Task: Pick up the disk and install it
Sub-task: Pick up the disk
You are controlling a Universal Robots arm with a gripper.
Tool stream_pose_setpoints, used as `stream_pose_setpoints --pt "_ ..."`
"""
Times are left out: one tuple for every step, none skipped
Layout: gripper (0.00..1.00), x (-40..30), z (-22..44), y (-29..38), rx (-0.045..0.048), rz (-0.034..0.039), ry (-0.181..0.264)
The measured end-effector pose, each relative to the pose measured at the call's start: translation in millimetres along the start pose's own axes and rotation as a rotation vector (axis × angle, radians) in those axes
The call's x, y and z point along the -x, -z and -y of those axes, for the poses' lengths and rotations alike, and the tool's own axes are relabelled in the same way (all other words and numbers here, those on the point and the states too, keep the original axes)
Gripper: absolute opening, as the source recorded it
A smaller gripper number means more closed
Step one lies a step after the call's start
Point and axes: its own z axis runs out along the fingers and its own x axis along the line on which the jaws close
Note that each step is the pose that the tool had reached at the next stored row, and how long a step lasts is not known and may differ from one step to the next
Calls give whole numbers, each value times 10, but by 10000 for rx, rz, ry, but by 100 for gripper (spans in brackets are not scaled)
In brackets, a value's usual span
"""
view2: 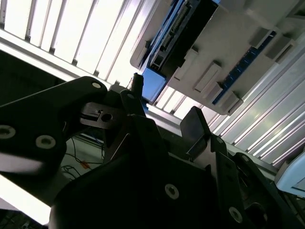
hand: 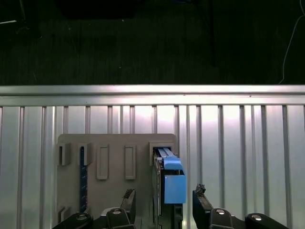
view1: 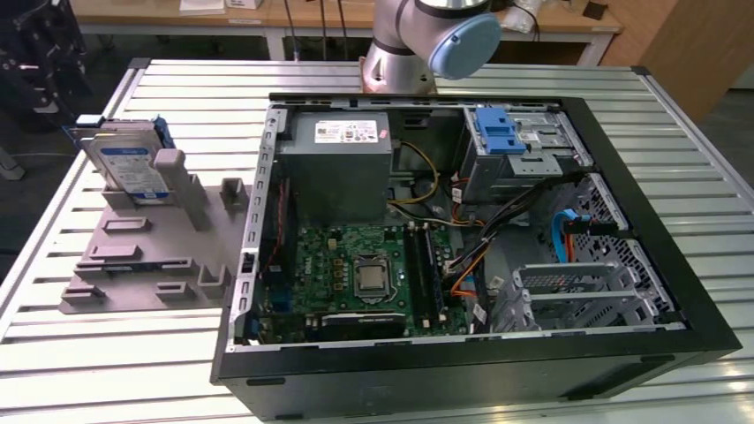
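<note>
The disk (view1: 127, 165) stands on edge in a grey slotted holder (view1: 154, 256) on the table, at the exterior view's left of the open computer case. Its silver face carries a blue-and-white label, and a blue carrier frames it. In the first wrist view my gripper (hand: 163, 193) is open. One dark fingertip (hand: 128, 195) sits on each side of the disk's blue end tab (hand: 174, 183), with a small gap on both sides. The second wrist view shows the gripper (view2: 164, 102) just short of the disk's blue end (view2: 152, 81), with the grey holder (view2: 228, 52) beyond.
The open computer case (view1: 659, 177) lies flat mid-table. Inside it are a blue-latched drive cage (view1: 515, 134), a grey power supply (view1: 342, 159), a motherboard (view1: 365, 274) and loose cables. The arm's base (view1: 412, 44) stands behind the case. The slatted table's edge (hand: 152, 90) runs just past the holder.
</note>
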Motion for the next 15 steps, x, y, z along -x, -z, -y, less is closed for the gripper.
stream_pose_setpoints --pt "58 0 0 -7 0 1 0" --pt "58 0 0 -14 1 1 0" --pt "58 0 1 -22 0 2 0" --pt "58 -1 1 -30 0 2 0" --pt "58 -1 1 -37 0 2 0" --pt "58 -1 2 -43 1 2 0" --pt "58 -1 2 -49 1 2 0" --pt "58 -1 2 -54 1 2 0" --pt "58 -1 2 -59 1 3 0" --pt "58 -1 3 -63 1 3 0" --pt "58 -1 3 -66 1 4 1" --pt "58 0 3 -69 1 6 1" --pt "58 0 2 -70 3 10 1" --pt "58 0 3 -72 1 24 1" --pt "58 0 3 -72 1 29 1"
